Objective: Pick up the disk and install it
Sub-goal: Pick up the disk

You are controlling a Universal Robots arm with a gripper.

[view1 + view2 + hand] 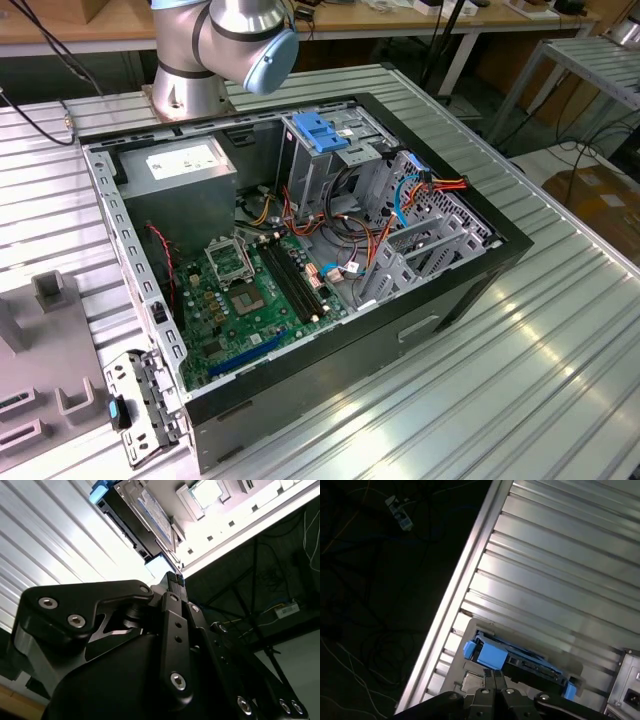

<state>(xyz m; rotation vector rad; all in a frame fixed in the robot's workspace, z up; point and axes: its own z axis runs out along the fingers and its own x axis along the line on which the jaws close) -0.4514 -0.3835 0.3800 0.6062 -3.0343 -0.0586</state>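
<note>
The disk [530, 666] stands on edge in a grey holder [470, 630] on the ribbed metal table, near the table's edge. It is a flat drive with blue plastic rails. In the second wrist view the disk [150, 512] shows its labelled face and a blue rail end. My gripper [495, 677] hovers close over the disk's blue rail, with its black fingers pressed together and nothing between them. The second wrist view shows the gripper [175, 580] with its fingertips closed and a gap between them and the disk.
An open computer case [470, 290] lies on the table, with a motherboard [250, 290], a grey power-supply box [185, 165] and a drive cage with a light-blue bracket [320, 130]. The arm's base [200, 60] stands behind it. A grey fixture [55, 350] sits at the exterior view's left.
</note>
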